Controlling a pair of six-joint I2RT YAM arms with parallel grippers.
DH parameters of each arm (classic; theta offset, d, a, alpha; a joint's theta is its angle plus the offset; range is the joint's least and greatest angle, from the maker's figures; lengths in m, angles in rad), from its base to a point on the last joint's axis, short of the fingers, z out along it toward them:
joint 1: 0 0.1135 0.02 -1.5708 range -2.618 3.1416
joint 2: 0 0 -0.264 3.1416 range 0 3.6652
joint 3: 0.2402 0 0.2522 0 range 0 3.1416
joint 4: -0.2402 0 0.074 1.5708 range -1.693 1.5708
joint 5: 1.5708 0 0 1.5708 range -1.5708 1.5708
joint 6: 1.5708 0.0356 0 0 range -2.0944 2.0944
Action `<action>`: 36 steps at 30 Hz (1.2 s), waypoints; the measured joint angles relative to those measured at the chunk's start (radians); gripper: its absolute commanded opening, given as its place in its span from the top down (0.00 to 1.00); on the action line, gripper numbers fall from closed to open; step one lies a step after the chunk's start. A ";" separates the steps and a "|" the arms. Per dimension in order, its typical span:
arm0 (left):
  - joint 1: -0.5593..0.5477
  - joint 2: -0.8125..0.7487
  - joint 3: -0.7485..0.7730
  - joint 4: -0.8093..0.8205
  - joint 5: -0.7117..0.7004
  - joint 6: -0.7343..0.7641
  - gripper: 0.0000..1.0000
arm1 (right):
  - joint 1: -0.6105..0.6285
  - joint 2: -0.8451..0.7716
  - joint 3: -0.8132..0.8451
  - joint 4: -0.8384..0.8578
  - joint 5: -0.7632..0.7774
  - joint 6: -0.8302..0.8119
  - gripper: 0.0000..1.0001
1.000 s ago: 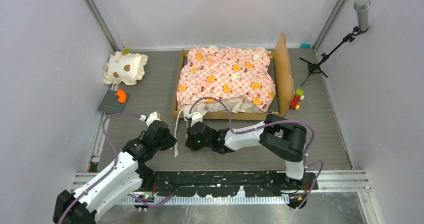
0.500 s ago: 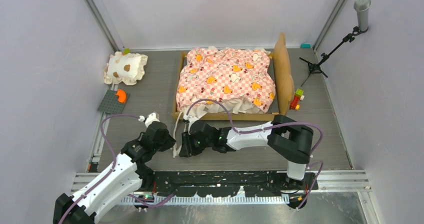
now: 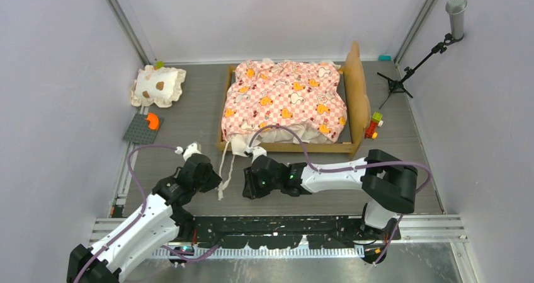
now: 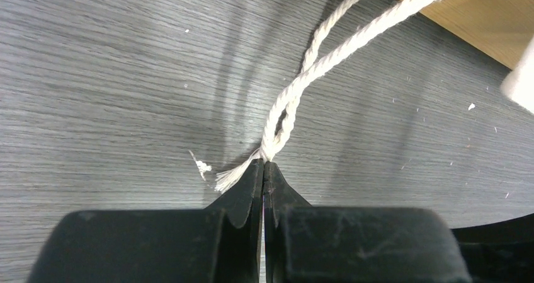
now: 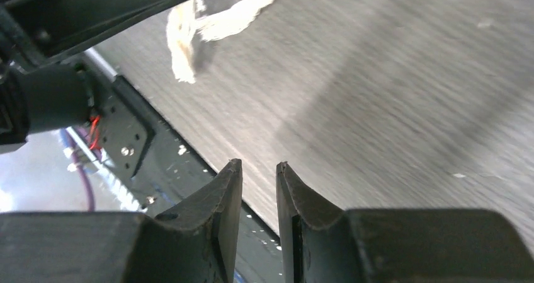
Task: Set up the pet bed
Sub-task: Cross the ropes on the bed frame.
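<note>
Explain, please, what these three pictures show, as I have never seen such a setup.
Two robot arms are bolted at the near edge of a table. The wide picture looks down from above; the other two come from a camera on each wrist. On the table stands a pet bed with a pink checkered mattress; a pillow, a grey plate and toy blocks lie apart from it, and a microphone on a stand is at the far right. The left gripper is shut on a white cord that leads to the bed. The right gripper is open and holds nothing.
</note>
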 measured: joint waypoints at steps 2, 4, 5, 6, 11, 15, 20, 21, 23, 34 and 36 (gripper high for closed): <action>0.000 0.000 0.000 0.001 0.014 -0.003 1.00 | 0.000 -0.026 -0.012 -0.028 0.060 -0.008 0.69; 0.000 0.000 0.006 0.000 0.028 -0.011 1.00 | 0.000 -0.045 -0.018 -0.048 0.113 -0.018 0.69; 0.000 0.000 0.012 0.000 0.033 -0.022 1.00 | 0.000 -0.050 -0.018 -0.056 0.138 -0.025 0.69; 0.000 0.000 0.019 0.000 0.035 -0.029 1.00 | 0.000 -0.054 -0.018 -0.061 0.154 -0.029 0.69; 0.000 -0.013 0.056 0.000 0.023 -0.124 1.00 | 0.000 -0.066 -0.018 -0.085 0.217 -0.045 0.69; 0.000 -0.035 0.058 0.006 -0.003 -0.235 1.00 | 0.000 -0.084 -0.017 -0.097 0.248 -0.051 0.69; 0.000 -0.023 0.052 0.047 -0.032 -0.352 1.00 | 0.000 -0.120 -0.017 -0.123 0.293 -0.052 0.69; 0.000 -0.013 0.040 0.079 -0.035 -0.377 1.00 | 0.000 -0.130 -0.018 -0.128 0.304 -0.051 0.69; 0.000 0.014 0.002 0.146 -0.037 -0.418 1.00 | 0.000 -0.153 -0.018 -0.139 0.327 -0.051 0.68; 0.000 0.228 -0.053 0.360 -0.040 -0.487 0.58 | 0.000 -0.231 -0.024 -0.192 0.390 -0.050 0.66; 0.000 0.230 -0.053 0.379 -0.043 -0.483 0.52 | 0.000 -0.236 -0.032 -0.194 0.391 -0.048 0.66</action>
